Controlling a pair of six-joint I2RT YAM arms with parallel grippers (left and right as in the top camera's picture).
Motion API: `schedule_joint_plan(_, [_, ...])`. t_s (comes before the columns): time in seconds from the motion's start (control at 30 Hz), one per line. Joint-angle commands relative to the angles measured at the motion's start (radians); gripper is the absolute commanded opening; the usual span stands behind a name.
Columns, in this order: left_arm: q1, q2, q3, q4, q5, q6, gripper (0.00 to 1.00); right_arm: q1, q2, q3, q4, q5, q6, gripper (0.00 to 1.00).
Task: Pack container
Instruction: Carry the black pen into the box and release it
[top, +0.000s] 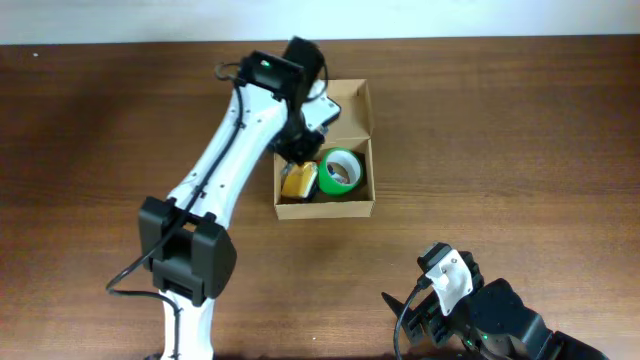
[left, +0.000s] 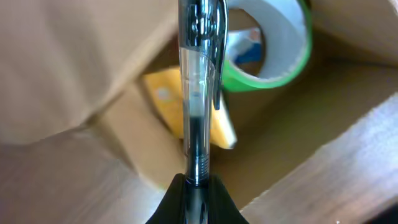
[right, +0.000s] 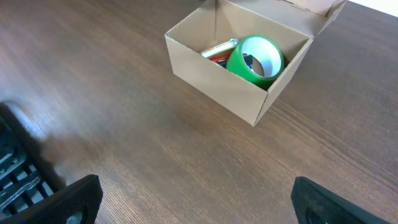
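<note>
Your left gripper (left: 196, 186) pinches a clear pen (left: 198, 93) above the container (top: 325, 208), by the table (top: 500, 150) far edge. Your right gripper (right: 199, 202) stands wide open at the near edge.

A clear-barrelled pen (left: 198, 106) is clamped by its lower end in the left gripper (left: 198, 186) at the bottom centre of the frame and runs straight up to the top edge. Behind it, the inside of a cardboard box (left: 68, 81) is seen. A green tape roll (left: 283, 71) is located at the upper right, tilted on edge. A blurred yellow item (left: 163, 93) is positioned left of centre, partly hidden by the pen.
</note>
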Motion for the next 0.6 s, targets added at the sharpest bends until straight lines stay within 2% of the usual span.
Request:
schedule_joint_plan(0.0, [-0.027, -0.008, -0.053, 0.005, 0.019, 0.015, 0.02, -0.002, -0.002, -0.002, 0.003, 0.009, 0.008, 0.99])
schedule_joint_plan(0.43, [-0.031, -0.008, -0.206, 0.098, 0.018, -0.026, 0.01, -0.002, -0.002, -0.002, 0.003, 0.009, 0.008, 0.99])
schedule_joint_plan(0.5, [-0.031, -0.008, -0.212, 0.105, 0.018, -0.031, 0.02, -0.002, -0.002, -0.002, 0.003, 0.009, 0.008, 0.99])
schedule_joint_plan(0.57, [-0.031, -0.008, -0.212, 0.109, 0.018, -0.031, 0.11, -0.002, -0.002, -0.002, 0.003, 0.009, 0.008, 0.99])
